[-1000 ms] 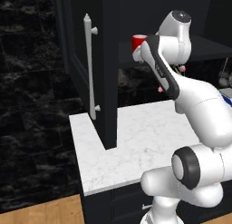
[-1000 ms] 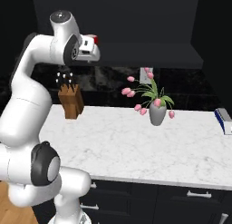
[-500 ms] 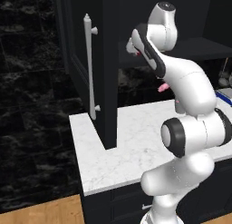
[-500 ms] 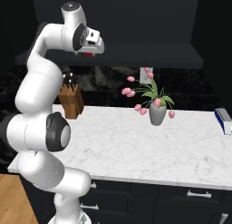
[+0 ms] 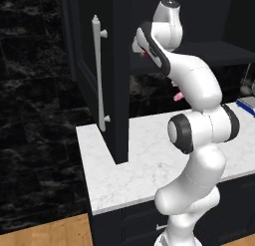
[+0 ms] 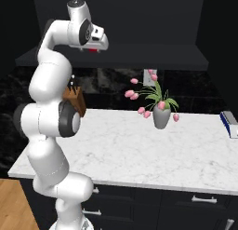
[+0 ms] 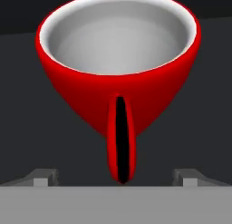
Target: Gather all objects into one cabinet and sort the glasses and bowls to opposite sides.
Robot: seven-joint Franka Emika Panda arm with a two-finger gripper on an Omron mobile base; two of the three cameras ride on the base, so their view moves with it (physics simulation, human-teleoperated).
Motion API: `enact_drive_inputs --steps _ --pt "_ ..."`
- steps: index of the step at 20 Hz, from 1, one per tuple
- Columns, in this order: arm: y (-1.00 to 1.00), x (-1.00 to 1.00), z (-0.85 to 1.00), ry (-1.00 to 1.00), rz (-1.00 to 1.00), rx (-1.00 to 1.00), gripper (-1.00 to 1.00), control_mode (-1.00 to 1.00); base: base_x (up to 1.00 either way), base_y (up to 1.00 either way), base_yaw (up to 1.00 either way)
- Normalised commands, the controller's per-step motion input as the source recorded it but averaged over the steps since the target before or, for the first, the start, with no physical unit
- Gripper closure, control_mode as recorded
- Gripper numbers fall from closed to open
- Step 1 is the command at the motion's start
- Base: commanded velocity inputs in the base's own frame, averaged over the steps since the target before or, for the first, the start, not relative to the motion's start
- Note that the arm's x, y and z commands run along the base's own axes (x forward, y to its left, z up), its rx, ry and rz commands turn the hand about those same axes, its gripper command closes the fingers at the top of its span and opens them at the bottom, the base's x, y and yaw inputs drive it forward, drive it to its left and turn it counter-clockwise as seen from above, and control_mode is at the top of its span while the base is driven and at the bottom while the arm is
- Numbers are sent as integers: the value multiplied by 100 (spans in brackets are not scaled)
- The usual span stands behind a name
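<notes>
1. Straight ahead of the claw point(image 7: 116, 180), in the hand view, a bright-red cup with a pale grey inside and a thin loop handle point(image 7: 118, 87) is seen close up, centred between the two small grey fingertips point(image 7: 43, 177).
2. The cup's handle is turned towards the claw, edge-on and upright, and falls in the middle of the gap between the tips; the cup's mouth is seen from slightly above.
3. The claw is spread wide and nothing is held in it; neither tip is seen touching the cup.
4. From the right base view, the white arm is raised high, with its hand point(image 6: 95, 38) level with the dark shelf of the black matte upper wall cabinet point(image 6: 153, 61), where a patch of red is seen under the hand.
5. From the left base view, the cabinet's tall flat door with a long silver bar handle point(image 5: 98, 73) is seen swung open.
6. Judged from this, a short straight advance is what the coming grasp would call for, with the handle likely to pass between the tips.
</notes>
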Motion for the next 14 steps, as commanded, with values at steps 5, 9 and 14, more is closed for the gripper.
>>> enact_drive_inputs --steps 5,9,14 --pt "1 3 0 -5 -4 0 -100 -100 0 0 0" --pt "5 0 0 -15 -4 0 -100 -100 0 0 0" --pt "8 7 0 -11 -5 0 100 -100 0 0 0"
